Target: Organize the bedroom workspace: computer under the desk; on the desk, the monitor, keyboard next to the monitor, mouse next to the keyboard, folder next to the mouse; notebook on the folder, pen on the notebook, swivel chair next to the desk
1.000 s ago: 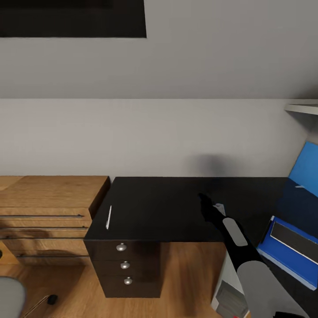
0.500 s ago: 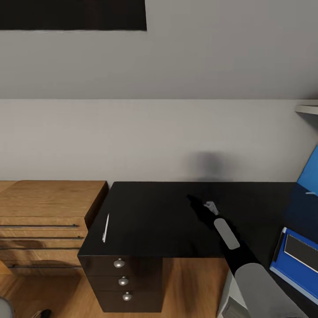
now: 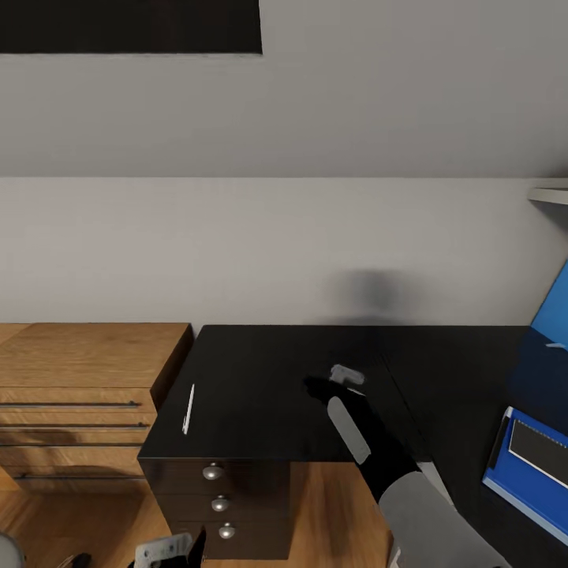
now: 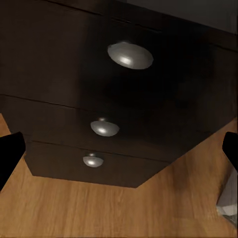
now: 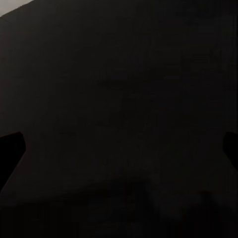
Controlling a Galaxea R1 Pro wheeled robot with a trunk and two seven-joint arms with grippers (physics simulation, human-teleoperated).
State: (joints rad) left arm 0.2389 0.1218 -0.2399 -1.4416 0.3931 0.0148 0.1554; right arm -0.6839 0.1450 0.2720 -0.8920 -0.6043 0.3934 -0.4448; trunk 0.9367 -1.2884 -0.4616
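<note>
The thin white pen (image 3: 188, 408) lies on the black desk (image 3: 268, 355) near its left front corner, above the three-drawer unit (image 3: 219, 481). My right gripper (image 3: 315, 388) hovers open over the desk top, to the right of the pen and apart from it; the right wrist view has dark desk surface between the open fingers (image 5: 119, 148). My left gripper (image 3: 170, 550) is low in front of the drawers, open, facing their round knobs (image 4: 119, 153). At the right edge the blue folder (image 3: 521, 481) lies on the desk with the dark grey notebook (image 3: 543, 450) on it.
A light-wood chest (image 3: 87, 379) with bar handles stands against the desk's left side. A blue panel (image 3: 554, 312) leans at the far right under a white shelf (image 3: 548, 194). Wood floor (image 3: 331, 505) runs in front of the drawers. A grey chair edge (image 3: 6, 552) shows at the bottom left corner.
My right arm has swung left across the desk, closer to the pen. My left gripper has come into the head view at the bottom. The camera shifted slightly earlier on.
</note>
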